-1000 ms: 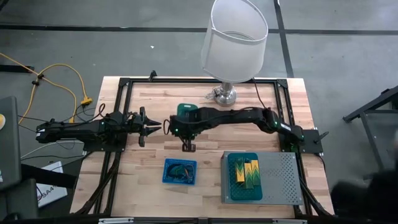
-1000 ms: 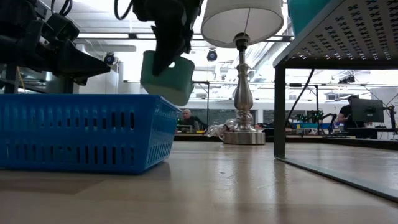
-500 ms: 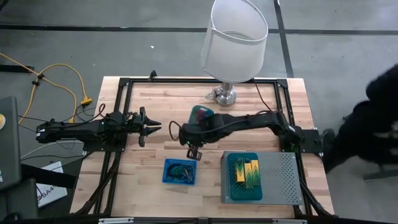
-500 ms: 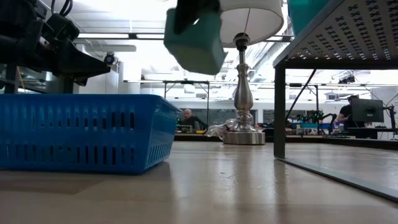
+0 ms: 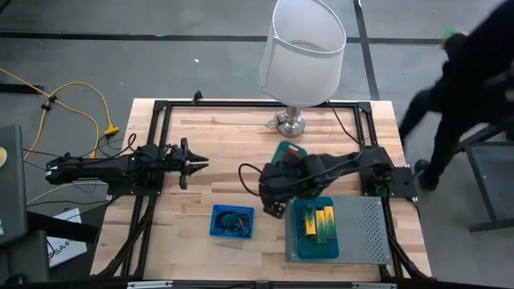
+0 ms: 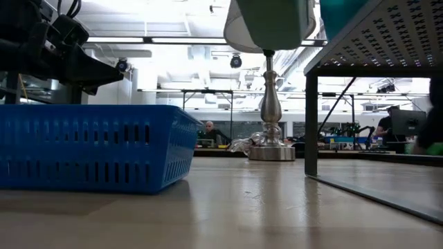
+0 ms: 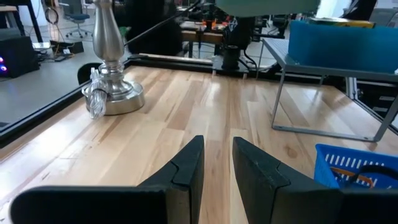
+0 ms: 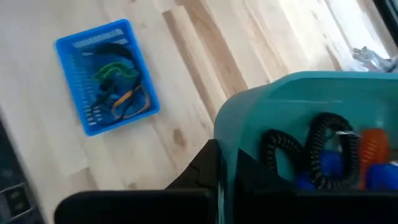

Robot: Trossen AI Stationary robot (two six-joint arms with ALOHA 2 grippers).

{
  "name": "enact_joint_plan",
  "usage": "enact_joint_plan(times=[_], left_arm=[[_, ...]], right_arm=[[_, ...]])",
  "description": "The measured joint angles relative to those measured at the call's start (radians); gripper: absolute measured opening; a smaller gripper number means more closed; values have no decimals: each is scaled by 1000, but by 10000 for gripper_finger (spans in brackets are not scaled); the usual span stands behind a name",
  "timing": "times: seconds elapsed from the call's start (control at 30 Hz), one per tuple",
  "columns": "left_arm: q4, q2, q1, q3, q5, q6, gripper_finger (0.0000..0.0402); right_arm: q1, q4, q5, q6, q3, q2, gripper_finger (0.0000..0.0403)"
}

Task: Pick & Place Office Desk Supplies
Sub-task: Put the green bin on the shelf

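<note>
A teal bin [image 8: 311,106] holding black, blue and orange coiled loops [image 8: 323,149] hangs high over the table's middle [image 5: 287,150], with my right gripper [image 8: 222,163] shut on it. In the low view only its pale underside [image 6: 273,17] shows, in front of the lampshade. A blue basket [image 5: 233,221] with more loops rests by its bottom on the table near the front edge. Yellow-and-green blocks [image 5: 320,221] lie in a teal tray on the grey perforated box [image 5: 353,233]. My left gripper [image 7: 217,155] waits at the table's left side, level, slightly open, with nothing between its fingers. My right gripper pinches the teal bin's side wall at the rim [image 8: 222,134], near a corner, between its two fingers [image 8: 202,165]. The fingers slant steeply down onto it from above. The bin is lifted well clear of the table and still holds its loops.
A white-shaded lamp [image 5: 301,48] stands on its chrome base [image 5: 291,122] at the far middle. The grey perforated box fills the near right corner on legs [image 6: 310,124]. A person in dark clothes [image 5: 470,72] moves past the table's far right corner. Bare wood lies between basket and lamp.
My right gripper has carried the teal bin toward the table's right edge and upward while rolling at the wrist. The bin has risen nearly out of the top of the low view. A person has walked in beyond the right edge.
</note>
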Motion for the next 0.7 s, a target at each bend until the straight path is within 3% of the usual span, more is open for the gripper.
enact_joint_plan(times=[0.3, 0.53, 0.7], left_arm=[[3, 3, 0, 0, 0, 0, 79], [2, 3, 0, 0, 0, 0, 79], [2, 3, 0, 0, 0, 0, 79]], right_arm=[[37, -2, -40, -21, -4, -84, 3], [36, -2, -173, -57, -6, -83, 3], [73, -2, -188, -58, -5, -84, 3]])
